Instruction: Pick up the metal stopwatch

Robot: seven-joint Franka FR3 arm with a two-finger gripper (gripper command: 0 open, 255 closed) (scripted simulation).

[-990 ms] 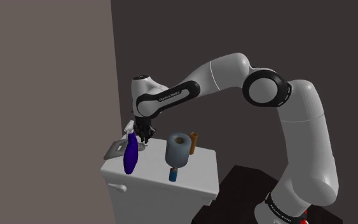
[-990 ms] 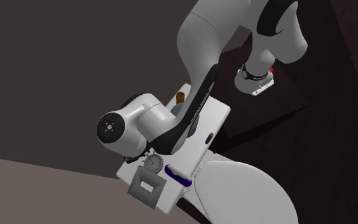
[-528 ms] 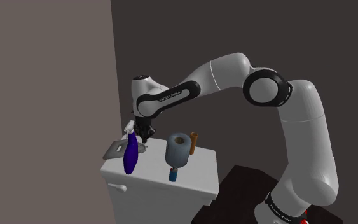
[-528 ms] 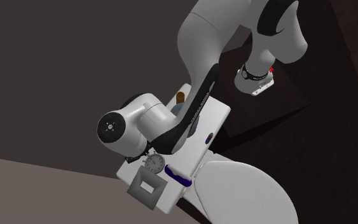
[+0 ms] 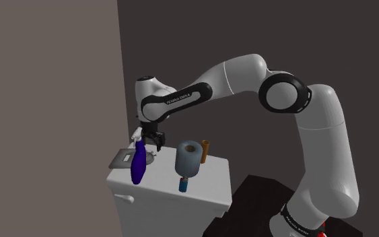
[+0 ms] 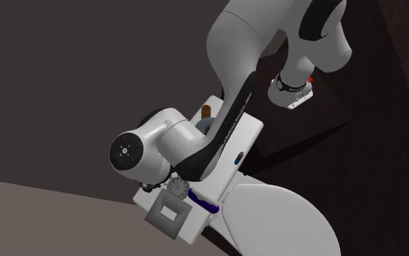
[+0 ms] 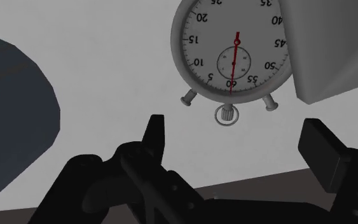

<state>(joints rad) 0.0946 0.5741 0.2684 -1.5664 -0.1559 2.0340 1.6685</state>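
Observation:
A grey metal stopwatch (image 7: 234, 57) with a white dial and a red hand lies flat on the white cabinet top (image 5: 171, 180). My black gripper (image 7: 236, 130) hovers just above it, open, with its fingers wide apart and nothing between them. The watch's crown ring sits just beyond the fingertips. From the second exterior view the stopwatch (image 6: 178, 188) peeks out under the white wrist. In the shoulder view the gripper (image 5: 155, 140) hangs over the cabinet's far left corner, behind a blue bottle.
A dark blue bottle (image 5: 138, 165) stands close beside the gripper. A grey flat frame (image 5: 120, 158) lies at the cabinet's left edge, touching the watch's side (image 7: 330, 51). A grey roll (image 5: 188, 158) and a brown stick (image 5: 204, 151) stand to the right. A wall rises behind.
The fingers were shut near the stopwatch and have now spread wide. The hand has risen slightly. The stopwatch still lies on the cabinet top.

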